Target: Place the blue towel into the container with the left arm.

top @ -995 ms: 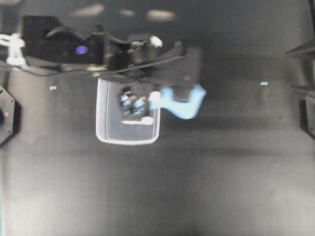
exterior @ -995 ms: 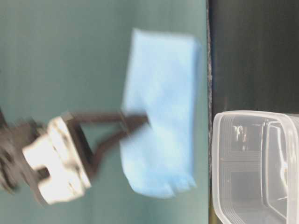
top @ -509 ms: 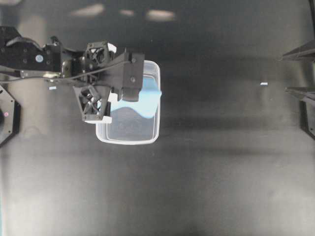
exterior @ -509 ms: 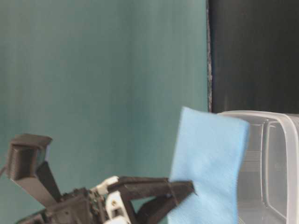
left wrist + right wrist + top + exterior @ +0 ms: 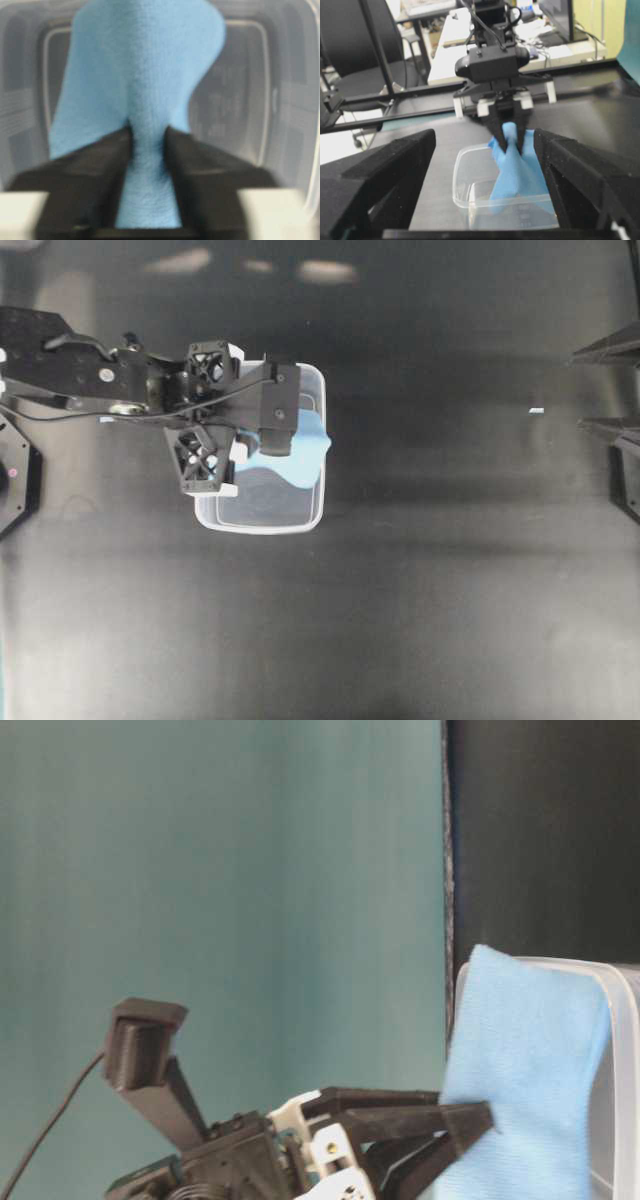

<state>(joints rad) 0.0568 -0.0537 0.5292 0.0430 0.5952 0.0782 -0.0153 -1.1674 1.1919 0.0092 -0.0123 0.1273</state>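
Observation:
The blue towel [image 5: 300, 455] hangs bunched from my left gripper [image 5: 147, 132], whose black fingers [image 5: 200, 165] press on it from both sides. Its lower part drapes inside the container [image 5: 260, 528], a clear tub, toward the right wall. From the right wrist view the towel [image 5: 515, 172] reaches down to the tub floor, and the left gripper [image 5: 511, 142] hovers just above the rim [image 5: 465, 172]. In the table-level view the towel [image 5: 525, 1070] covers the container's near wall [image 5: 625, 980]. My right gripper [image 5: 485, 137] stands wide open and holds nothing, far to the right of the tub.
The black table [image 5: 430, 620] stretches around the tub. Two small pale marks [image 5: 536, 411] [image 5: 107, 419] lie on it. A black arm base [image 5: 15, 475] sits at the left edge. The right arm's open fingers [image 5: 610, 343] show at the right edge.
The left arm swung left from beside the tub to above it and sank, bringing the towel from hanging in the air down into the container. The right arm stayed put.

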